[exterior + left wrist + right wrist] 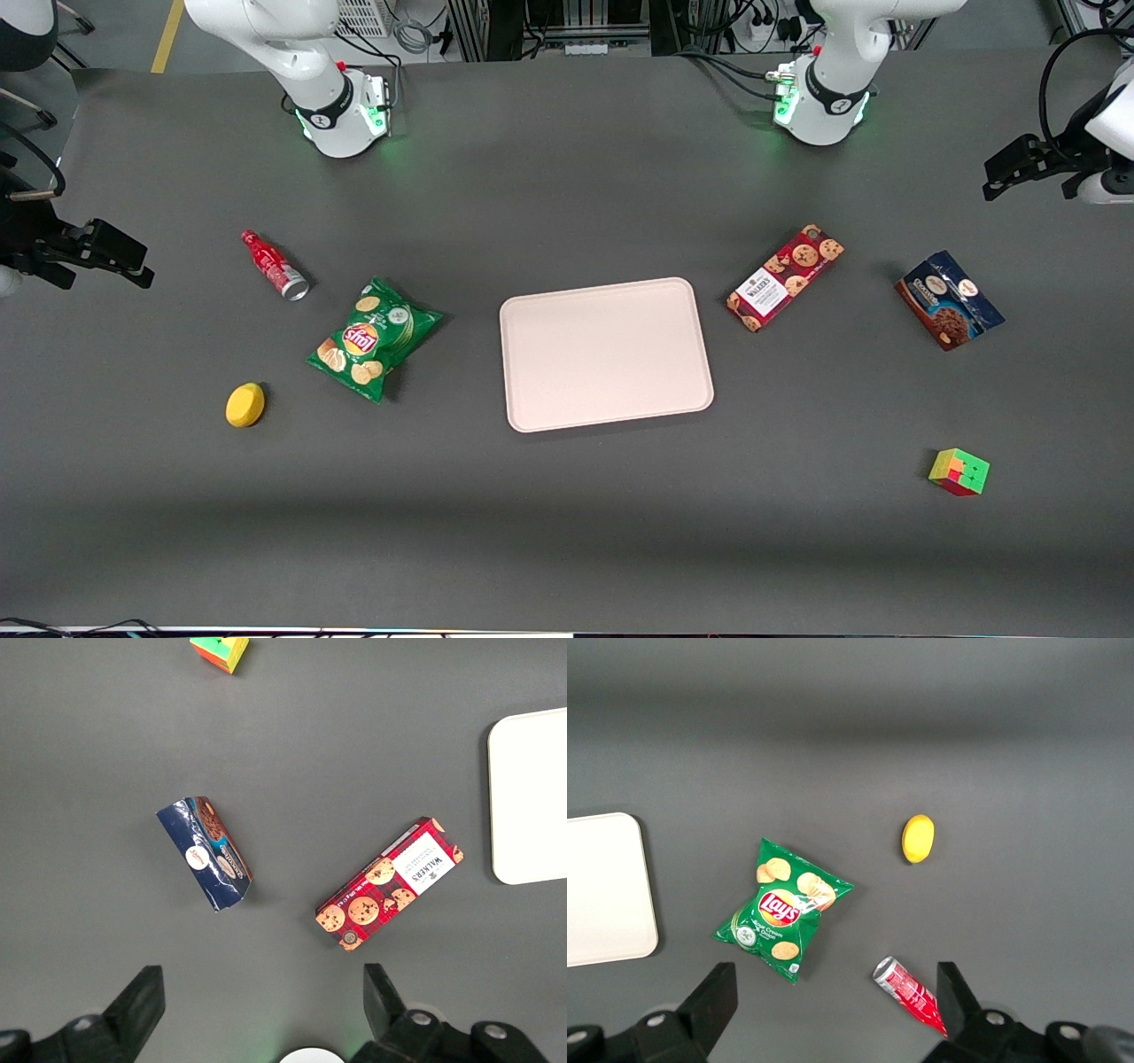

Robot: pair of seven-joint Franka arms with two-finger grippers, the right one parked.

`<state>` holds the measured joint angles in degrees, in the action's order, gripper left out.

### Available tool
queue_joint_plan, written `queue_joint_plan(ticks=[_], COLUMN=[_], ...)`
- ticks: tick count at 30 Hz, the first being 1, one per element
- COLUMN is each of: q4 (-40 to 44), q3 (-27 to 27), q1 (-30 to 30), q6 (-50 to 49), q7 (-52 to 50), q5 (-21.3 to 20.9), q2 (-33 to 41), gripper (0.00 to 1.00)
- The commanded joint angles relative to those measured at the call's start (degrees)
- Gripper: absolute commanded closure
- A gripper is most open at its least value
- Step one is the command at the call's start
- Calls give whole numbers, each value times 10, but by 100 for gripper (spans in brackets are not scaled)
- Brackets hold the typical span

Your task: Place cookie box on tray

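Rubik's cube [959, 471] sits nearest cam. Cookie box [949, 299] lies flat toward the working arm's end, long axis diagonal, well apart from tray [606, 354]. Gripper [264, 997] hovers above it, fingers spread wide, holding nothing.

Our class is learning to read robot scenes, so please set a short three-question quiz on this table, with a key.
1. True or false: the cookie box already lies on the tray.
2. Which thing lies between the cookie box and the tray? A) red cookie box B) chip bag C) colour cube
3. Fill in: the left gripper hangs above the table with its jaws ____.

Key: 1 false, it lies on the table toward the working arm's end. 2 A. 3 open, holding nothing.
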<state>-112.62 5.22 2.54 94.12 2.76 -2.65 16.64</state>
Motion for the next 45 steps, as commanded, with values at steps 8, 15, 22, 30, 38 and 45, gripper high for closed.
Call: queue_joint_plan(ticks=[8, 15, 22, 30, 38, 45], q4=[-2, 5, 56, 59, -20, -91], q3=[3, 3, 32, 74, 128, 140], q1=[2, 1, -7, -6, -7, -7], q6=[7, -4, -76, -101, 3, 135], q7=[7, 6, 8, 3, -3, -35], q5=[2, 1, -3, -38, -52, -43], q2=[1, 3, 3, 3, -34, -106], gripper=[0, 0, 0, 0, 0, 0])
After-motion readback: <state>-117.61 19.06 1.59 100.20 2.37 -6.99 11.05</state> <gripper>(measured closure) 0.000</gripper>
